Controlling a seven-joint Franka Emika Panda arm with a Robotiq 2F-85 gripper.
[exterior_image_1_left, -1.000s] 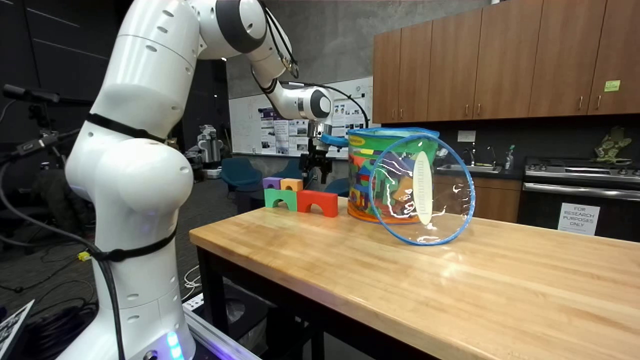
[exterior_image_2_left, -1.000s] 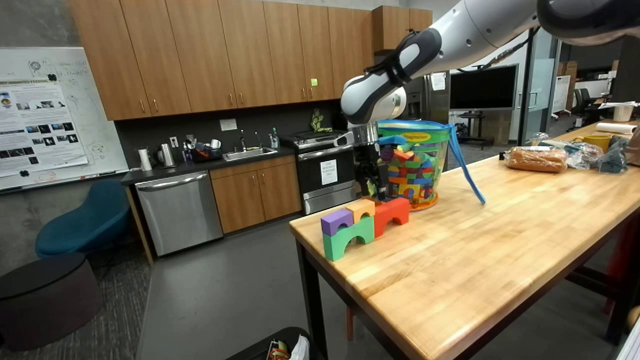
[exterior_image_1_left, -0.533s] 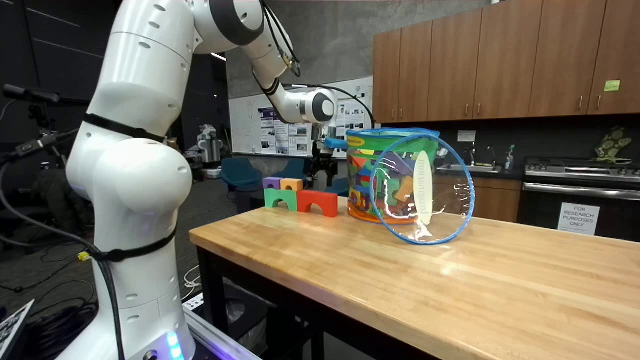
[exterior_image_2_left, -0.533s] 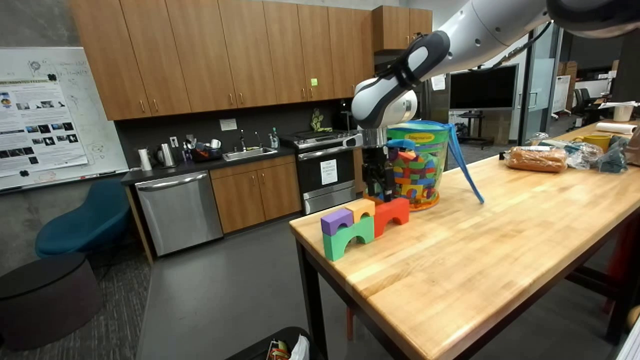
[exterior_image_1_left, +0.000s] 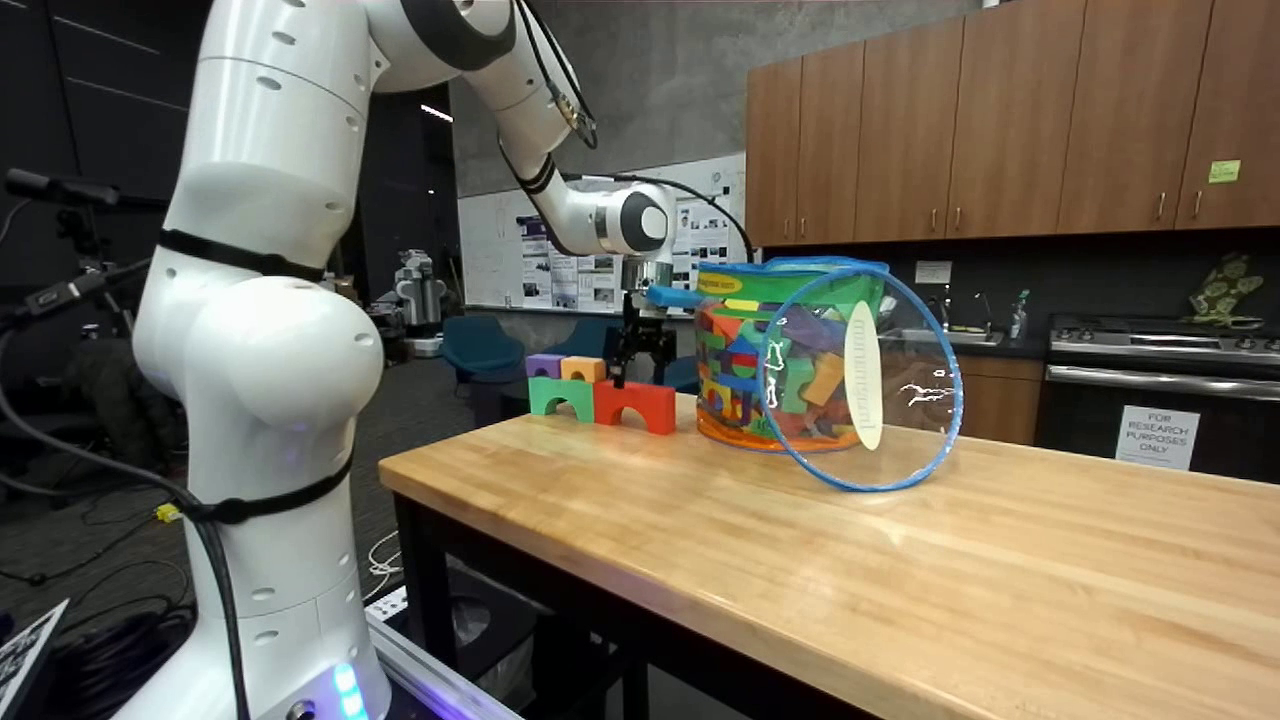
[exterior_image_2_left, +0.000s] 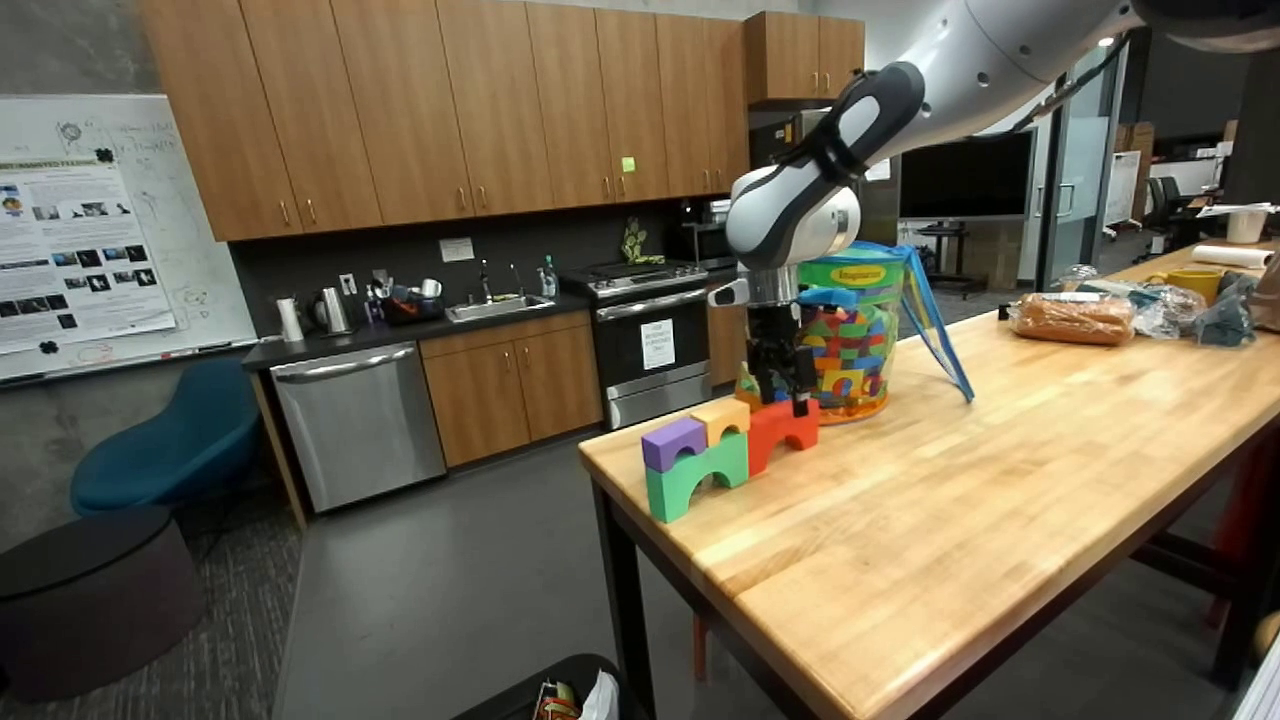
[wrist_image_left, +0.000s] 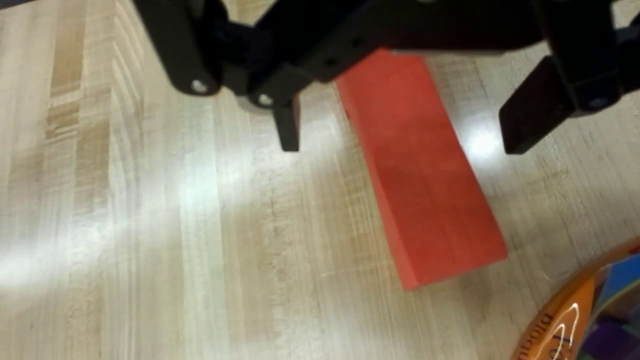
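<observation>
My gripper points down with its jaws wide apart and nothing held. In the wrist view a red arch block runs slantwise between the fingers, with a gap on either side. Both exterior views put the gripper right over that red block, fingertips about level with its top. Against the red block's end stands a green arch, bearing a small purple arch and a small orange arch. A blue handle of the block bucket overlaps my wrist; contact is unclear.
Close beside the gripper stands a clear bucket full of colored blocks; its blue-rimmed transparent lid hangs open onto the wooden table. Farther along the table are bagged bread and a yellow mug. The block row sits near a table corner.
The gripper has come down and shifted sideways, from above and behind the blocks to over the red one. The bucket and its lid have shifted slightly; the block row has stayed put.
</observation>
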